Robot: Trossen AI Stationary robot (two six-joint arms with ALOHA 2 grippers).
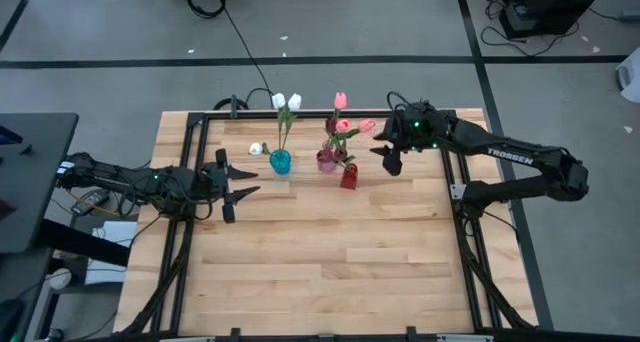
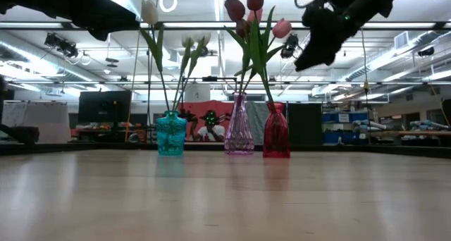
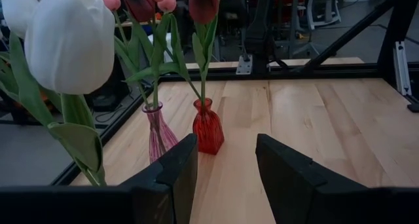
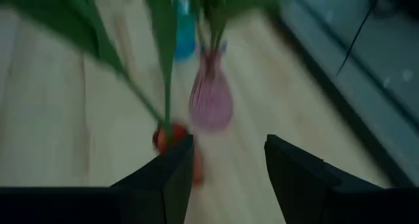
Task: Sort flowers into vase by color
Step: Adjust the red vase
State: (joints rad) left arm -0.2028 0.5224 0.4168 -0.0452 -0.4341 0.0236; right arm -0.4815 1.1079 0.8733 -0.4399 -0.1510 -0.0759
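Dark left gripper (image 1: 243, 181) hangs left of the teal vase (image 1: 280, 161), fingers (image 3: 173, 175) spread apart, holding nothing. Right gripper (image 1: 384, 154) is beside the red vase (image 1: 348, 176), fingers (image 4: 171, 175) parted, empty. Flowers (image 1: 341, 124) stand in teal, purple (image 1: 326, 160) and red vases; one white bloom (image 1: 257, 148) lies on the table (image 1: 330, 252).

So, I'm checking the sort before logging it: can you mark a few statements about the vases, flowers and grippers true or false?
1. Three glass vases stand in a row: teal vase, purple vase, red vase. True.
2. The teal vase holds dark red tulips. False: it holds white tulips.
3. The left gripper grips a flower. False: it is open and holds nothing.
4. The right gripper is open beside the red vase. True.
5. All vases lie tipped over. False: all stand upright.
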